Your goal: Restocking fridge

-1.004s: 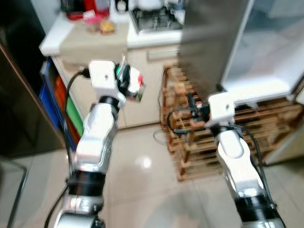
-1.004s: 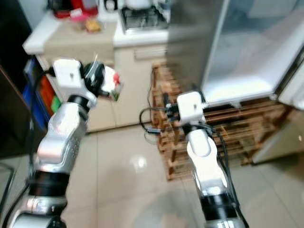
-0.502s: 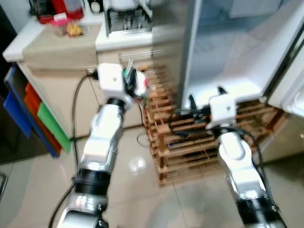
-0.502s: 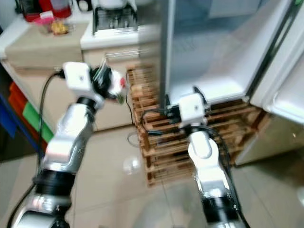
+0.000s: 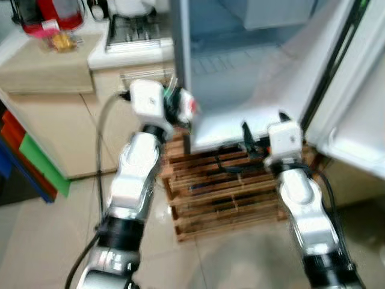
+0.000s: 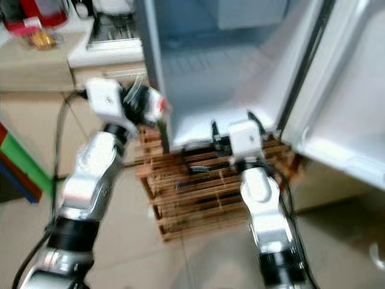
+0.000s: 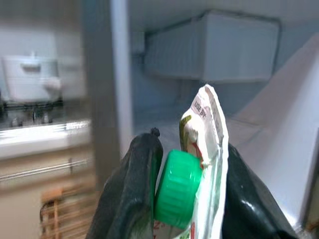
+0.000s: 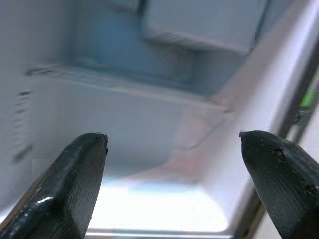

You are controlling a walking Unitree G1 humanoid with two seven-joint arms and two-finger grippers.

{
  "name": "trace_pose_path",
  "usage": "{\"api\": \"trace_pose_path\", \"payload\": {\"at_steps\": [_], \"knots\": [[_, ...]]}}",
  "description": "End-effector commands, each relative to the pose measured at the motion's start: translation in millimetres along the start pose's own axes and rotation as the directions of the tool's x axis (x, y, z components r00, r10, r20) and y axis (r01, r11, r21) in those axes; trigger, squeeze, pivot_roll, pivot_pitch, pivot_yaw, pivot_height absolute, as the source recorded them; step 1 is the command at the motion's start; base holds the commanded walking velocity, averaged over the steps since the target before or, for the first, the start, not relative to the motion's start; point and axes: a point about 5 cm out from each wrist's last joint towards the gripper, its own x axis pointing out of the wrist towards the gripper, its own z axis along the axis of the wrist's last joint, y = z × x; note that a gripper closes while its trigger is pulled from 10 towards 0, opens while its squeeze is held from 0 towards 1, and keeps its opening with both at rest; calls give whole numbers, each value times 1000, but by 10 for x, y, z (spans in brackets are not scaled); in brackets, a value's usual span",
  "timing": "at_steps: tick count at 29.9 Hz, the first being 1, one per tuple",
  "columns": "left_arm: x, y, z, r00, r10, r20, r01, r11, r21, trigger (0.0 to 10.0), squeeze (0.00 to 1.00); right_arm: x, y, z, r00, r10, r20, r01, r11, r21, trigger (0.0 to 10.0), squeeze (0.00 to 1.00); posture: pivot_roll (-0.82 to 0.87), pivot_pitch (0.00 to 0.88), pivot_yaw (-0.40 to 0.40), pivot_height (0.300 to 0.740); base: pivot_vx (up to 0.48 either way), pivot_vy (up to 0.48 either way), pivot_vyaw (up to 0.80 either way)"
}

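My left gripper (image 7: 187,196) is shut on a white pouch with a green screw cap (image 7: 199,169); the pouch (image 5: 185,107) is held up beside the left edge of the open fridge (image 5: 252,72). The fridge stands with its door (image 5: 355,102) swung out to the right, its white lower shelf (image 8: 164,199) and a drawer (image 7: 209,47) showing inside. My right gripper (image 8: 172,144) is open, its fingers (image 8: 79,174) wide apart and pointing into the fridge, with nothing between them. In the left eye view the right gripper (image 5: 261,129) is just before the fridge's bottom edge.
A wooden pallet (image 5: 222,186) lies on the tiled floor under the fridge front. To the left runs a beige counter (image 5: 48,66) with a stove (image 5: 135,33), a red jug (image 5: 51,12) and a small snack container. Coloured flat boards stand at the far left.
The camera has swung right and closer, so the fridge is now in front. Both arms have come nearer the fridge opening. The left gripper still holds the pouch.
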Motion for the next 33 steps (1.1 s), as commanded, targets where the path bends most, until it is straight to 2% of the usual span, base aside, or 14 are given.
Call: {"api": "trace_pose_path", "payload": {"at_steps": [1,8,10,12,14,17,18,23,29,33], "knots": [[12,152,-28,998,67,-15,-67,997,36,10000,0,17,80,33,1000,29,9,-29,1000,11,10000,0,-105,0,67,740,0,0,0],[110,124,-32,1000,24,-14,-23,997,74,10000,0,-29,100,-11,997,72,-10,-72,997,11,10000,0,-103,0,63,740,0,0,0],[212,43,-82,999,-33,-39,34,998,50,10000,0,-53,108,-48,995,100,-30,-99,995,31,10000,0,-105,0,64,740,0,0,0],[319,-66,-74,996,-83,-42,85,996,37,10000,0,-74,142,-121,980,180,-82,-172,980,98,10000,0,-119,0,75,740,0,0,0],[382,-131,-75,992,-114,-48,115,993,20,10000,0,-101,157,-173,964,240,-119,-225,967,122,10000,0,-127,0,83,740,0,0,0],[416,-144,-107,990,-124,-65,125,992,8,10000,0,-123,108,-187,965,227,-129,-213,970,115,10000,0,-132,0,86,740,0,0,0],[476,-176,-161,986,-138,-96,138,990,-2,10000,0,-173,30,-221,968,204,-147,-190,976,106,10000,0,-132,0,84,740,469,0,0],[634,-367,-221,969,-195,-150,194,981,-19,10000,0,-410,-51,-365,952,211,-223,-195,977,90,10000,0,-160,0,100,740,469,0,0],[674,-543,-207,956,-256,-140,253,967,-39,10000,0,-556,-21,-395,949,192,-252,-169,980,108,10000,0,-192,0,124,740,474,0,0],[670,-560,-232,956,-262,-135,259,965,-45,10000,0,-583,44,-376,947,203,-251,-176,976,125,10000,0,-192,0,117,740,478,0,0]]}}
